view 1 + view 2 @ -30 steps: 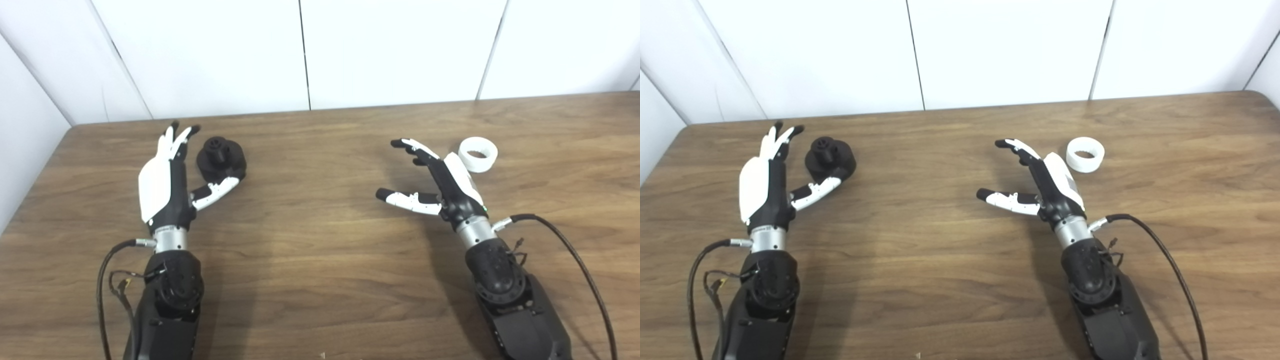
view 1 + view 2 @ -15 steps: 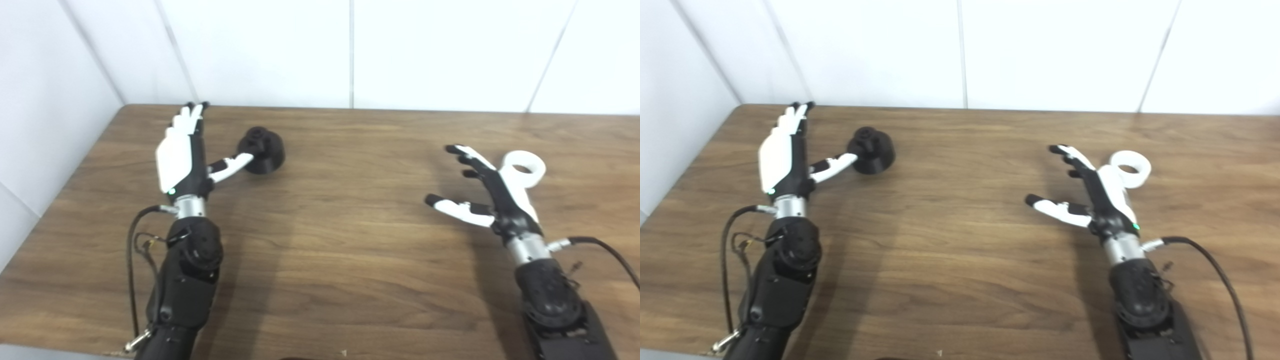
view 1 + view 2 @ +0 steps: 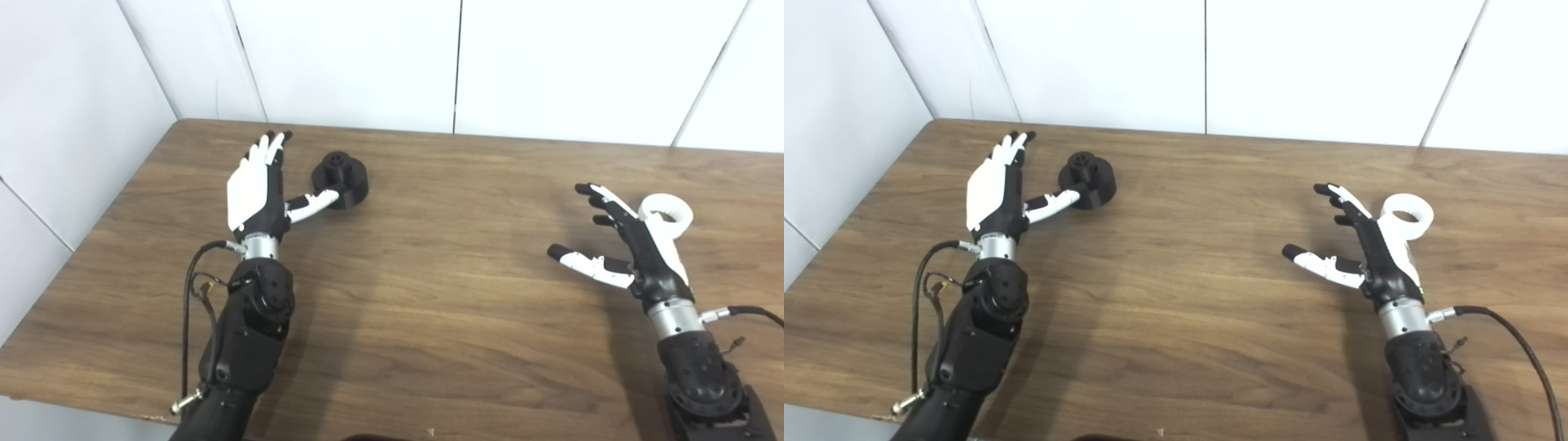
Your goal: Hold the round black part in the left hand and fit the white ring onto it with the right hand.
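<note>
Both hands are open and hold nothing. The round black part [image 3: 340, 179] sits by the left hand [image 3: 256, 196], at its thumb tip. The white ring [image 3: 666, 214] lies just behind the right hand [image 3: 631, 251]. A bump might push either away.

A wooden table [image 3: 429, 306] stands against white panelled walls [image 3: 343, 61] in a corner.

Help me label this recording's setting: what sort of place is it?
Probably a lab or test bench: a bare wooden table against plain white wall panels, with only a round black part and a white ring.
</note>
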You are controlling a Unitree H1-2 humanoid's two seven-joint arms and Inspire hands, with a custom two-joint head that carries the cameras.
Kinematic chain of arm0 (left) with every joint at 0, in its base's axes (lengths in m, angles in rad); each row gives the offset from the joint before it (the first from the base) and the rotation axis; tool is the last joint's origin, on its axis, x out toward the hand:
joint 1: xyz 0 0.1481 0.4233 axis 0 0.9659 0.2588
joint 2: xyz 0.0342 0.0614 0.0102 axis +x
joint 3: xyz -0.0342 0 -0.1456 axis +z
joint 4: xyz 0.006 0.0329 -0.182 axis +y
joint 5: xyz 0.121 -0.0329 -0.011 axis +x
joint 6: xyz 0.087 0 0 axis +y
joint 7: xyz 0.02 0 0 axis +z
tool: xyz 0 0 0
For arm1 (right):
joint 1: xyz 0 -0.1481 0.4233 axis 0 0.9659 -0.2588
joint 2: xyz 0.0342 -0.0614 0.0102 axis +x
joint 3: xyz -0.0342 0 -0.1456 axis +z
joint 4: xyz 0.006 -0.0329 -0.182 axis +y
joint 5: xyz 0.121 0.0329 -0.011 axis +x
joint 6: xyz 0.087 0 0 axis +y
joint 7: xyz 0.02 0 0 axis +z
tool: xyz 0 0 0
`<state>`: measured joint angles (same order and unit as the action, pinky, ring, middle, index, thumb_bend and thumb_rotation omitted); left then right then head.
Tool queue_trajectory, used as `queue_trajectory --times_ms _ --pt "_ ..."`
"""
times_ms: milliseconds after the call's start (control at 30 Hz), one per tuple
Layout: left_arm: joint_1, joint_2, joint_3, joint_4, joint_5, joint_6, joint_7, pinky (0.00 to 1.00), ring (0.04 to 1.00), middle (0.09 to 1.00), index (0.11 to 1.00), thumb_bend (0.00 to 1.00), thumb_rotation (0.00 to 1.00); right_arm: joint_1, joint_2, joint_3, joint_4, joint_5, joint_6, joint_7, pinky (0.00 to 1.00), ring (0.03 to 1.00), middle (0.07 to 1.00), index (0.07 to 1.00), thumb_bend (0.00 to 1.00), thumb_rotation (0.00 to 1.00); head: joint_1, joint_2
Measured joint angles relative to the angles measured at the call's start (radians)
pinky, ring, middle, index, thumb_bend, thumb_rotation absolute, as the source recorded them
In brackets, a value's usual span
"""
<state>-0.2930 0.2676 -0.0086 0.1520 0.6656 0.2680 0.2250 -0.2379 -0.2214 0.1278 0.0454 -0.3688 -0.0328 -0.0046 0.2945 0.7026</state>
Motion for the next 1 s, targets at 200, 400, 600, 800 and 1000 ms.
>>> queue_trajectory --times_ms 200,400,600,800,1000 --pt "-0.07 0.072 -0.05 0.041 0.01 0.052 -0.085 1.0 1.0 1.0 0.81 1.0 0.55 -0.001 -0.001 0.0 0.0 0.003 -0.006 0.0 0.81 0.889 0.916 0.848 0.76 0.4 -0.003 0.002" --pt "-0.092 0.08 -0.082 0.075 0.007 0.075 -0.129 1.0 1.0 1.0 0.788 1.0 0.53 -0.001 -0.001 0.0 -0.001 0.003 -0.006 0.0 0.8 0.881 0.912 0.847 0.77 0.43 -0.006 0.003" --pt "-0.096 0.087 -0.098 0.111 0.007 0.076 -0.144 1.0 1.0 1.0 0.796 1.0 0.53 -0.001 -0.002 -0.001 -0.009 -0.011 -0.001 0.0 0.78 0.872 0.911 0.847 0.77 0.43 -0.014 0.003" --pt "-0.097 0.104 -0.128 0.136 0.016 0.076 -0.149 1.0 1.0 1.0 0.807 1.0 0.56 -0.001 -0.002 -0.007 -0.013 -0.006 -0.001 0.0 0.79 0.875 0.91 0.845 0.76 0.39 -0.018 0.005" --pt "-0.112 0.115 -0.158 0.155 0.031 0.077 -0.156 1.0 1.0 1.0 0.792 1.0 0.54 0.0 -0.002 -0.01 -0.014 -0.004 -0.001 0.0 0.8 0.878 0.912 0.85 0.76 0.41 -0.023 0.008"
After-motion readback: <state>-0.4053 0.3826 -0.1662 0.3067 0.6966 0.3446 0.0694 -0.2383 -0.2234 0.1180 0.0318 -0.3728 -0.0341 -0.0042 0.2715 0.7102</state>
